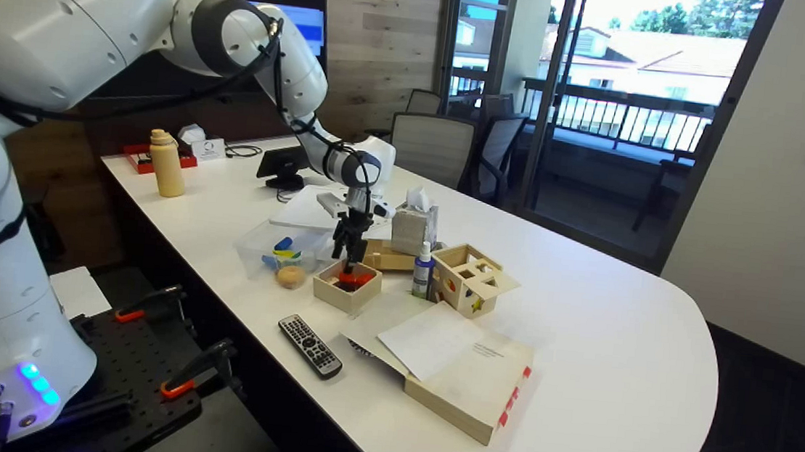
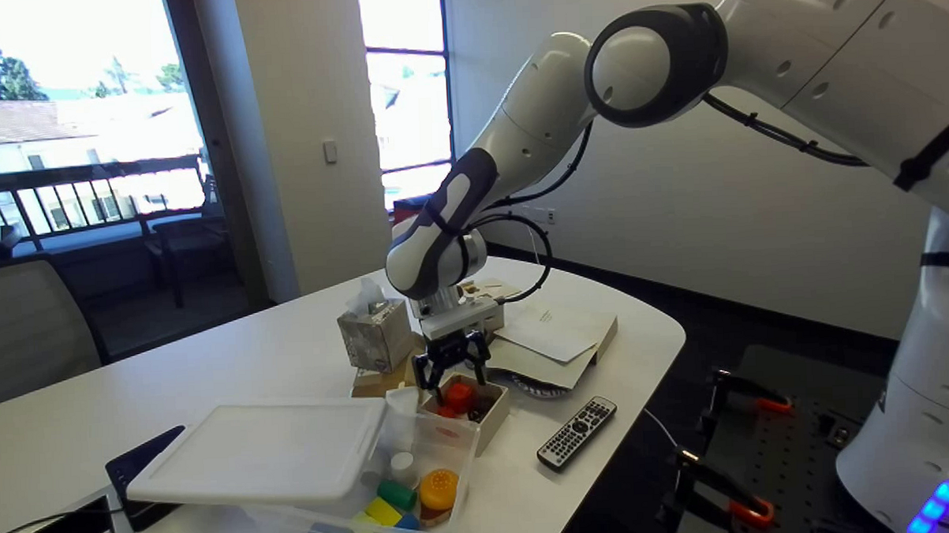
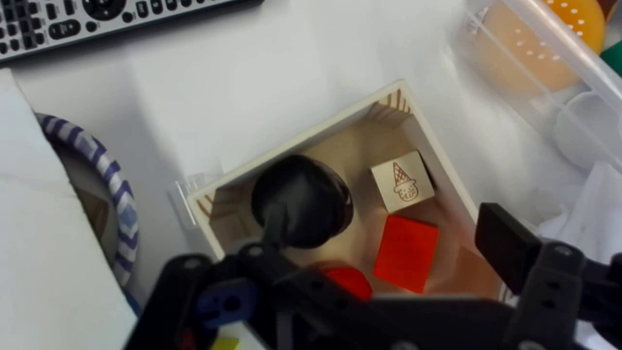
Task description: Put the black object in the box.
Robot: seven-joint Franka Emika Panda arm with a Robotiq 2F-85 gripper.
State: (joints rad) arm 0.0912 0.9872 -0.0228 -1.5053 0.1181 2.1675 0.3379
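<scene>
A low, open pale wooden box [image 1: 333,293] holds a black rounded object [image 3: 296,199], red blocks [image 3: 406,253] and a pale cube [image 3: 403,181] with an ice-cream drawing. The black object lies in one corner of this box. A shallow red tray-like box [image 1: 189,162] stands at the far end of the table. My gripper [image 2: 457,387] hangs just over the wooden box; it also shows in the wrist view [image 3: 388,233]. It is open and holds nothing. In the wrist view one finger overlaps the black object; whether they touch cannot be told. The other finger is over the opposite wall.
A clear plastic bin [image 2: 460,476] with toys stands beside the wooden box, its white lid [image 2: 264,451] close by. Around it are a remote [image 1: 310,345], a thick book [image 1: 476,385], a spray bottle [image 1: 422,275], a shape-sorter cube [image 1: 474,280] and a tissue box [image 1: 411,230].
</scene>
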